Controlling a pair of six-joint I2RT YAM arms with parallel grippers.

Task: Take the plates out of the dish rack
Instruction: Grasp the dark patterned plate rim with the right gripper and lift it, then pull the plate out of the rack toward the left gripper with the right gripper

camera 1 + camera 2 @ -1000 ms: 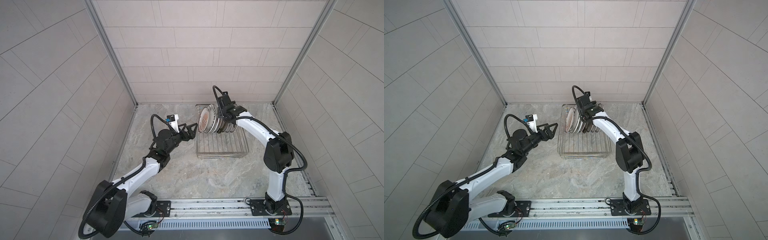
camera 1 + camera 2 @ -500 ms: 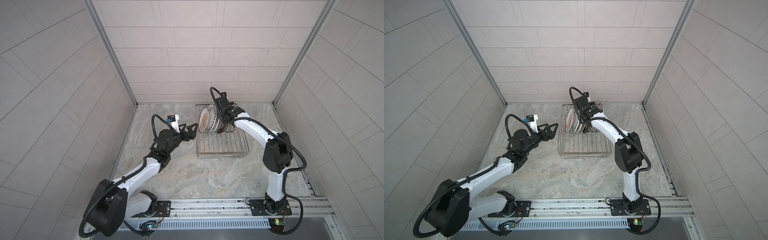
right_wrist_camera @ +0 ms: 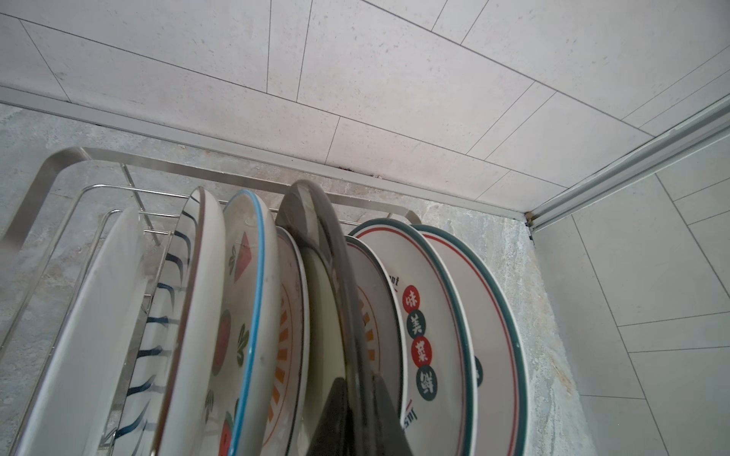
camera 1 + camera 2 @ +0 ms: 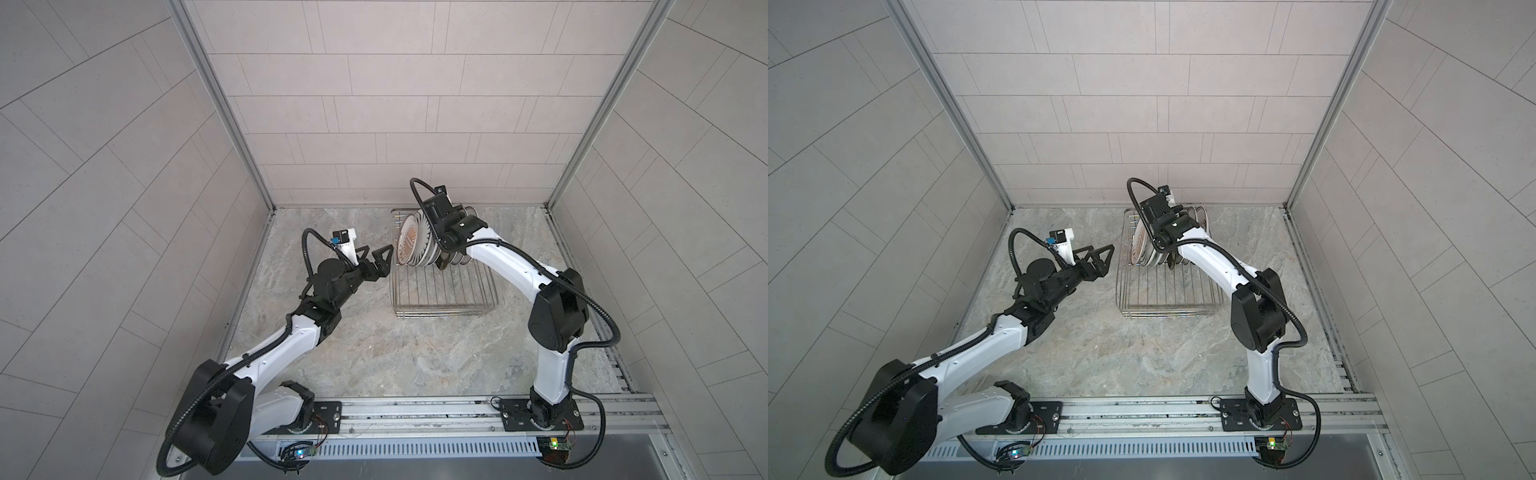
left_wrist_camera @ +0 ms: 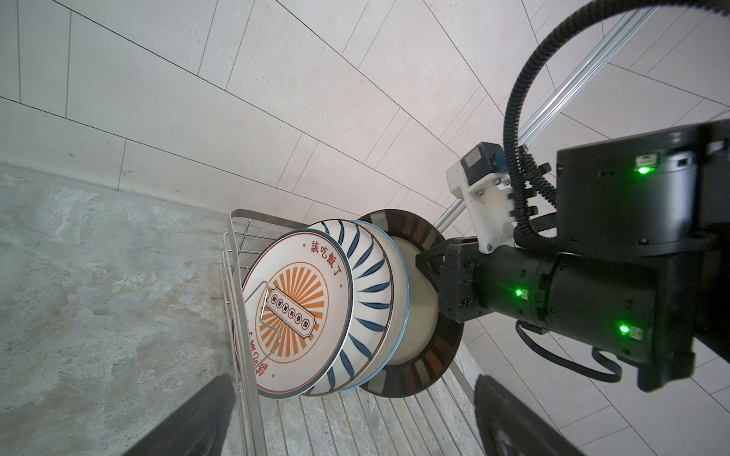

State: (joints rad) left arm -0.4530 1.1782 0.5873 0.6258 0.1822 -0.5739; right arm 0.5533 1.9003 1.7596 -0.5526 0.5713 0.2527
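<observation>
Plates (image 3: pixel 245 296) upright in dish rack (image 4: pixel 444 309), right gripper (image 3: pixel 361 410) clamped on dark-rimmed plate (image 3: pixel 312 221), seemingly mid-row, left gripper (image 4: pixel 376 250) spread wide beside rack.

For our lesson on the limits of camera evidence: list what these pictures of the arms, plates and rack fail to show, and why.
Right gripper: top views, its own wrist covers it; right wrist view, blurred and cut by the edge.
Plates: top views, overlapping, partly under the arm, too small to count.
Dark-rimmed plate: left wrist view, most of its face behind other plates.
Rack: left wrist view, far side behind the plates.
</observation>
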